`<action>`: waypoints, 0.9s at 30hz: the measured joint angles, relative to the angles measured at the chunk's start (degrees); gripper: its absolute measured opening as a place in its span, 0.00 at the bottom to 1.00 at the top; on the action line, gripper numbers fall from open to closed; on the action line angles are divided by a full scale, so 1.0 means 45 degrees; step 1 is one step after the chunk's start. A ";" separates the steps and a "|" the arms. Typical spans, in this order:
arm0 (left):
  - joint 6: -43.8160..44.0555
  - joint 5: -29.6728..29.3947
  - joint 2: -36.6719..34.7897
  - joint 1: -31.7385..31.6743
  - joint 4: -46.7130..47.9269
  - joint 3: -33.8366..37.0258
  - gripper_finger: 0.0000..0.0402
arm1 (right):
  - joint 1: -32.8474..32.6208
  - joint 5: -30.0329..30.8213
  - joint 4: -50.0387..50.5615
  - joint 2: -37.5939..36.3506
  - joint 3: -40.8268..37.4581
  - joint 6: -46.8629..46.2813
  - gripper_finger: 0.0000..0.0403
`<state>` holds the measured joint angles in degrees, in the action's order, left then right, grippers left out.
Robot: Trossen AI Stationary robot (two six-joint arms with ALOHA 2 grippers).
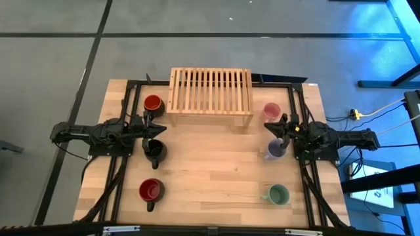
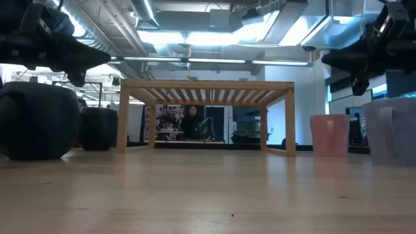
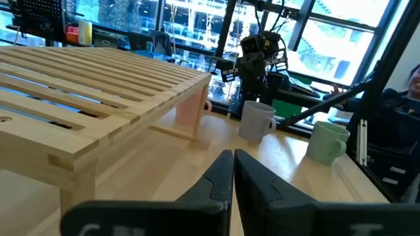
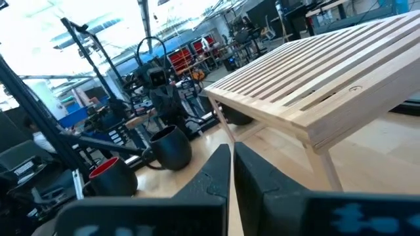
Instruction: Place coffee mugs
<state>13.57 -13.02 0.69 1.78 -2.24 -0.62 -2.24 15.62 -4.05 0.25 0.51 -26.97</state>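
Left gripper (image 1: 149,126) hangs above the black mug (image 1: 155,150) by the bench's left edge, fingers closed, holding nothing. Right gripper (image 1: 278,126), closed and empty too, hangs between the pink mug (image 1: 272,111) and lavender mug (image 1: 275,149) near the right edge.

Bright overhead light, heavy backlight at bench level

Ceiling strip lights (image 2: 195,36) glare white in the low view, leaving the black mug (image 2: 38,120) a silhouette; windows (image 3: 197,26) wash out behind the left wrist; the bench (image 1: 216,177) shows even light and soft shadows from above.
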 joint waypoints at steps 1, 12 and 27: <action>0.0003 -0.0007 0.0000 0.0000 0.0000 0.0000 0.02 | 0.0000 0.0017 -0.0084 0.0000 0.0013 -0.0095 0.02; -0.0002 -0.0813 0.0000 0.0000 -0.0165 0.0000 0.02 | 0.0000 -0.0057 0.2610 0.2653 0.3341 -0.0329 0.00; -0.0036 -0.1008 0.0000 0.0000 -0.0202 0.0000 0.02 | 0.0000 -0.2329 1.2018 1.0946 1.1090 -0.2402 0.00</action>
<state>13.41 -17.55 0.69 1.78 -3.15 -0.62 -2.24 5.14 50.03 49.51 50.42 -37.78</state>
